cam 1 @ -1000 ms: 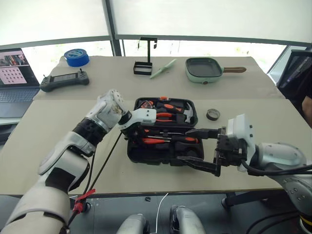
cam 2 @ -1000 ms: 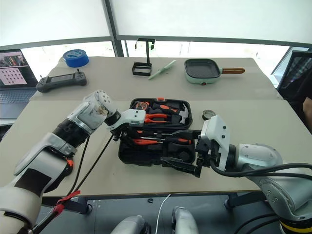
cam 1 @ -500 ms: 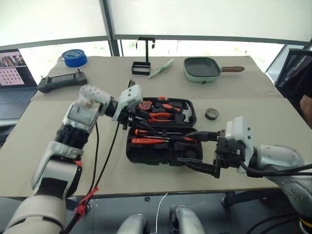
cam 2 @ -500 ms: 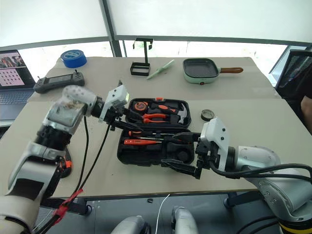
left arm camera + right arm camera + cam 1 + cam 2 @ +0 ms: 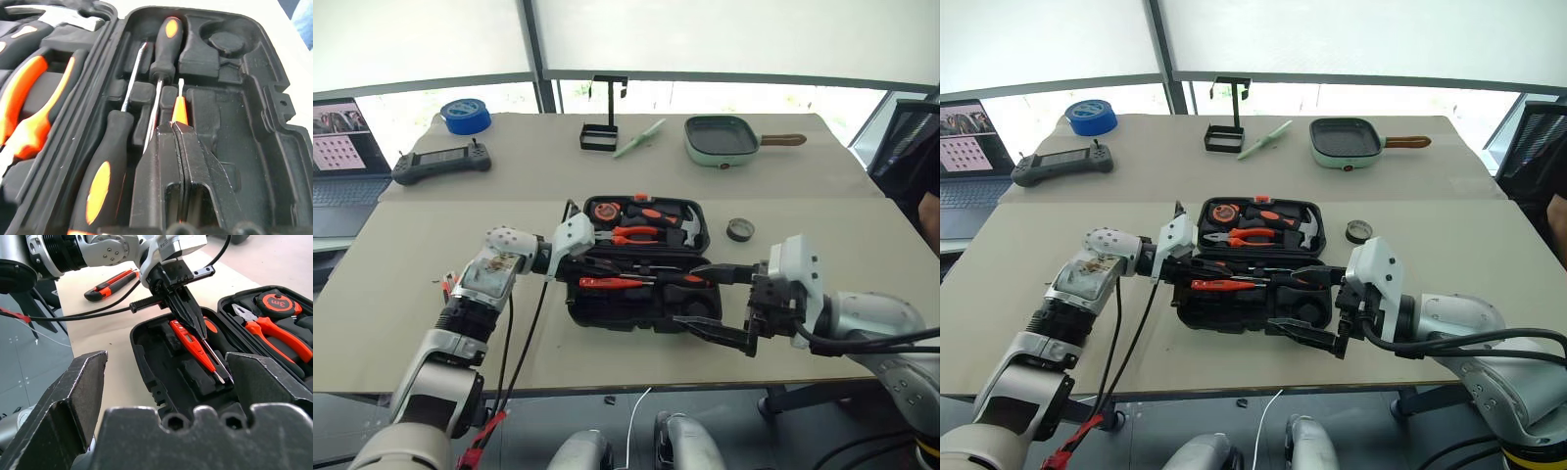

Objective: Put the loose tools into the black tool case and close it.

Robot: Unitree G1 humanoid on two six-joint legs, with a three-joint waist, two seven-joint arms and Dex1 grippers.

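Lying open on the beige table, the black tool case shows both halves in the left eye view; far half carries the pliers, hammer and tape measure. Left gripper reaches in from the case's left edge over the near half, fingers pressed together, nothing pinched between them. Small slim orange tool lies in the near half just past those fingers. Right gripper hovers at the case's right near corner, fingers spread wide, one over the case and one at its front edge. Small dark tape roll sits on the table right of the case, apart from it.

Right eye view: same layout; big blue tape roll and black handheld controller far left, pan at the far side.

Left wrist view: closed fingers lie over the recesses, slim orange tool's tip poking out beyond them; two screwdrivers bedded alongside.

Right wrist view: orange-black utility knife lies loose on the table beyond the case, near the left arm
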